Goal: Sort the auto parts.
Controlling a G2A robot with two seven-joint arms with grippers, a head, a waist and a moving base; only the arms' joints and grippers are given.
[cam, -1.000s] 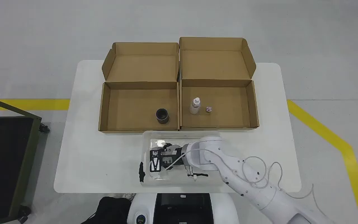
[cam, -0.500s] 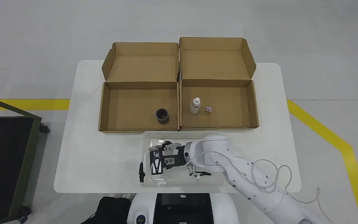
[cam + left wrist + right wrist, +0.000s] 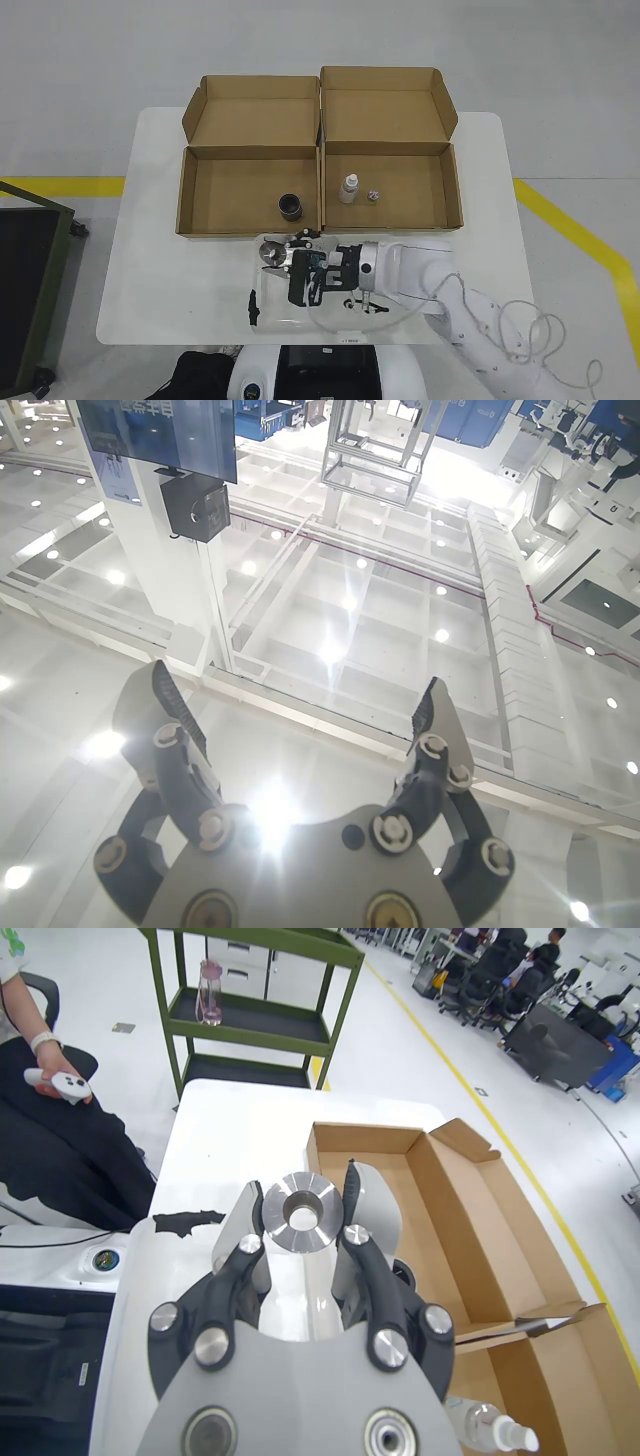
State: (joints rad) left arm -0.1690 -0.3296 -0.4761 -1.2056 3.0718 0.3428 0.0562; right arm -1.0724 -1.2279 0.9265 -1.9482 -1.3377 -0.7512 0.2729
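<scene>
My right gripper point(image 3: 303, 1198) is shut on a silver metal ring point(image 3: 302, 1218) with a centre hole, gripped by its rim. From above, that gripper point(image 3: 280, 256) holds the ring point(image 3: 271, 252) over the far left corner of the clear tray point(image 3: 400, 238), close to the left cardboard box point(image 3: 200, 190). That box holds a dark cylinder point(image 3: 290, 206). The right box point(image 3: 440, 190) holds a white bottle point(image 3: 348, 187) and a small part point(image 3: 373, 194). My left gripper point(image 3: 297, 680) is open with nothing between its fingers and points up at the ceiling.
Black parts point(image 3: 350, 305) of the arm show over the tray. One black piece point(image 3: 252, 306) sits on the table just left of the tray. The left box point(image 3: 450, 1208) lies just beyond the held ring, the bottle point(image 3: 487, 1428) farther off. A green cart point(image 3: 250, 1003) stands off the table.
The right gripper has lifted out of the tray with the ring and moved toward the boxes, its wrist turning. The parts in the boxes have not moved.
</scene>
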